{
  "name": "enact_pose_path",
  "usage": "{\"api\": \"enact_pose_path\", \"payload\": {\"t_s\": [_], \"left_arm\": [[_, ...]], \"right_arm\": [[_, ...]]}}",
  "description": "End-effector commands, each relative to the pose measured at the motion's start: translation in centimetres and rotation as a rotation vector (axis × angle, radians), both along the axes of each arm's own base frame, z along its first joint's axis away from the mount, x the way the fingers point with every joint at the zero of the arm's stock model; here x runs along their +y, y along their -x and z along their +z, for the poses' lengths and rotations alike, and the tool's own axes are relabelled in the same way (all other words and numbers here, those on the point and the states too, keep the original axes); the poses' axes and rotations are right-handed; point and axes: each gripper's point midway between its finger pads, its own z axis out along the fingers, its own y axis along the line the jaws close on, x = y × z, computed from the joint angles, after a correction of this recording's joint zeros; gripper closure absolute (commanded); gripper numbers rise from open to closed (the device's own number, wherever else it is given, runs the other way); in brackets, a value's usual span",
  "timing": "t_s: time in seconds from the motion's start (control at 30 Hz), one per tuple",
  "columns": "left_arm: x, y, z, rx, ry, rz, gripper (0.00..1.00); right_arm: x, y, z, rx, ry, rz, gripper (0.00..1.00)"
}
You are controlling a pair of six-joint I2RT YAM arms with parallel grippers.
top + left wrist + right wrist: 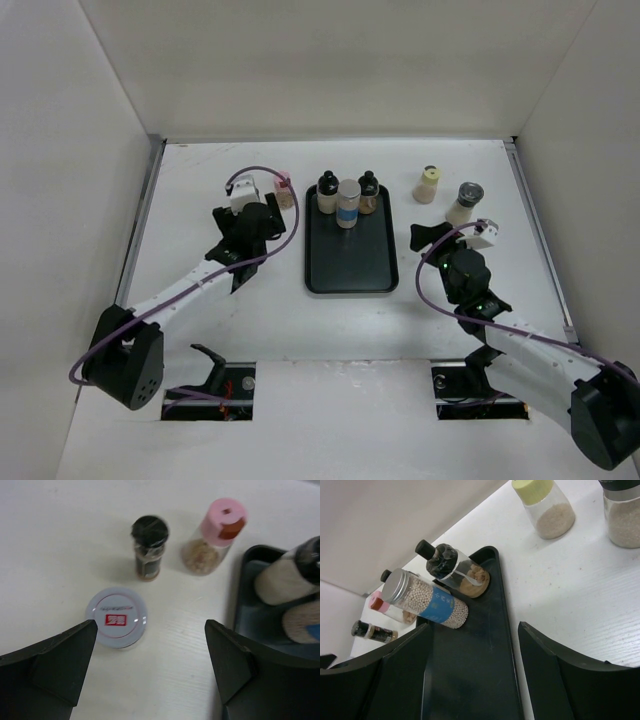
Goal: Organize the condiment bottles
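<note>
You have three bottles standing upright at the far end of the black tray (350, 270). A blue-labelled jar (348, 204) with a silver cap, full of pale beads, stands between two black-capped bottles (327, 188), the left one with pale contents and the right one with brown.

On the table left of the tray stand a pink-capped bottle (215, 530), a small dark bottle (149, 550) and a flat white-lidded jar (116, 616) with a red mark. To the right of the tray are a yellow-capped jar (545, 505) and a grey-capped jar (465, 203), both with pale contents.

Your left gripper (150, 665) is spread wide and holds nothing, with the white-lidded jar just beside one finger. Your right gripper (475, 680) is also spread wide and holds nothing, by the tray's right edge.
</note>
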Motion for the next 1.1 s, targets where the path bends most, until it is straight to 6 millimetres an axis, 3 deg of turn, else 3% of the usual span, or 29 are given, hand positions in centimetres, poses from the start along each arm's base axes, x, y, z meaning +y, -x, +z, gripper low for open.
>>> {"api": "enact_pose_path", "payload": {"t_s": [0.0, 0.53, 0.6, 0.67, 0.77, 0.83, 0.97, 1.07], "left_arm": [[1.5, 0.5, -1.4, 0.035, 0.02, 0.056, 0.1], [4.6, -1.8, -5.4, 0.05, 0.025, 0.177, 0.14], [4.5, -2.2, -5.5, 0.048, 0.028, 0.172, 0.18], [4.4, -2.5, -5.2, 0.039, 0.032, 0.173, 0.28], [3.9, -2.6, -4.6, 0.018, 0.04, 0.16, 0.48], [3.5, -2.3, -3.4, -0.004, 0.046, 0.144, 0.55], [1.5, -1.3, 0.1, -0.076, 0.077, 0.08, 0.6], [-2.2, -1.1, 2.6, -0.104, 0.101, -0.012, 0.61]], "right_arm": [[0.7, -0.3, 1.8, -0.049, -0.024, 0.02, 0.22], [1.3, -0.5, 1.7, -0.044, -0.013, 0.041, 0.21], [1.4, -0.5, 1.4, -0.034, -0.008, 0.044, 0.22], [1.5, -0.6, 1.4, -0.033, -0.008, 0.047, 0.23], [1.5, -0.6, 1.4, -0.033, -0.004, 0.043, 0.23], [1.6, -0.5, 1.3, -0.033, -0.008, 0.05, 0.23], [1.4, -0.4, 1.7, -0.044, -0.01, 0.039, 0.24], [1.5, -0.5, 1.4, -0.034, -0.008, 0.042, 0.24]]}}
